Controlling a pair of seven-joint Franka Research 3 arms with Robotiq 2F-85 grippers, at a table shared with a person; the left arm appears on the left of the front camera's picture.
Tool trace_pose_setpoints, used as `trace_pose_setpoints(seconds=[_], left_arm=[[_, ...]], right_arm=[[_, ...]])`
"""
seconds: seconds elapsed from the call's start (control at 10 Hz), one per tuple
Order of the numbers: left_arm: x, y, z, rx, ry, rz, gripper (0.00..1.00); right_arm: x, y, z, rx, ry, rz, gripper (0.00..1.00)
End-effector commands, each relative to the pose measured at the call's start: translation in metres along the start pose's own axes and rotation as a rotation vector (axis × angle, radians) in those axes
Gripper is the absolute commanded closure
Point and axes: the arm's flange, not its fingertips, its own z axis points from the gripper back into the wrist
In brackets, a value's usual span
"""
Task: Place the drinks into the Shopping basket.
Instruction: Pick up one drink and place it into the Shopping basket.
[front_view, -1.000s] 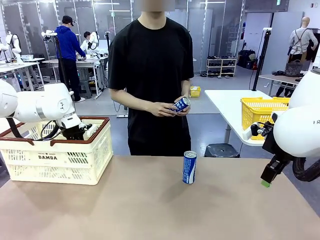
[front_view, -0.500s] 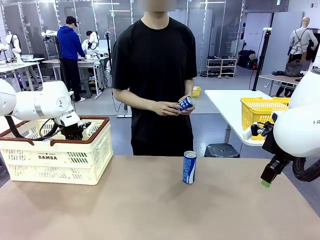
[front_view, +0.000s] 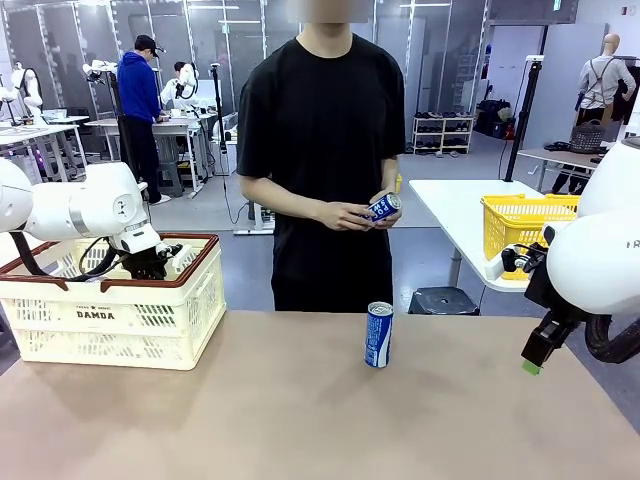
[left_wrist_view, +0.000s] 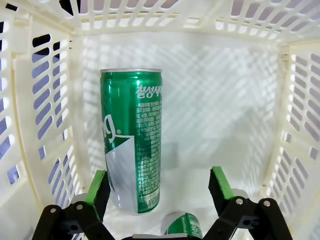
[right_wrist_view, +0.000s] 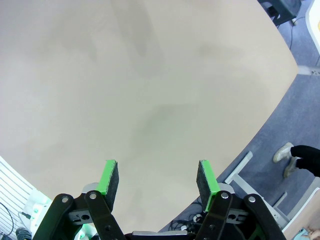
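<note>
A green drink can (left_wrist_view: 132, 140) lies on its side on the floor of the Shopping basket (left_wrist_view: 200, 90). My left gripper (left_wrist_view: 158, 185) is open around it, and the can sits close to the left pad (left_wrist_view: 97, 187). Something green with a silver end (left_wrist_view: 182, 224) lies just below the fingers. In the front view the cream basket (front_view: 110, 320) sits at the table's left with my left arm (front_view: 100, 210) reaching down into it. A blue can (front_view: 378, 335) stands mid-table. The person holds another blue can (front_view: 385, 207) in both hands. My right gripper (front_view: 533, 355) hangs open over the table's right side, and its wrist view shows the right gripper (right_wrist_view: 157, 180) holding nothing.
The person stands at the table's far edge, behind the blue can. A yellow mesh basket (front_view: 525, 225) sits on a separate white table at the back right. The tan tabletop (front_view: 300, 420) is bare between the basket and my right gripper except for the blue can.
The person has shifted to the right with the blue can in hand. My left arm moved slightly over the basket, then held still. The right arm has not moved.
</note>
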Motion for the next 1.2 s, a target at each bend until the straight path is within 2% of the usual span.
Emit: trace_pose_setpoints(seconds=[0.0, 0.4, 0.5, 0.9, 1.1], left_arm=[[0.0, 0.0, -0.001, -0.002, 0.001, 0.0, 0.0], [0.0, 0.0, 0.0, 0.0, 0.0, 0.0, 0.03], [0.005, -0.008, 0.011, -0.024, 0.027, 0.001, 0.0], [0.023, -0.056, 0.088, 0.101, 0.101, 0.005, 0.0], [0.043, -0.1, 0.125, 0.161, 0.11, -0.027, 0.0]], right_arm=[[-0.001, 0.0, 0.0, 0.002, -0.002, -0.003, 0.21], [-0.001, 0.0, 0.0, 0.002, -0.002, -0.003, 0.21], [-0.001, 0.0, 0.0, 0.002, -0.002, -0.003, 0.21], [-0.001, 0.0, 0.0, 0.002, -0.002, -0.003, 0.21], [-0.001, 0.0, 0.0, 0.002, -0.002, -0.003, 0.21]])
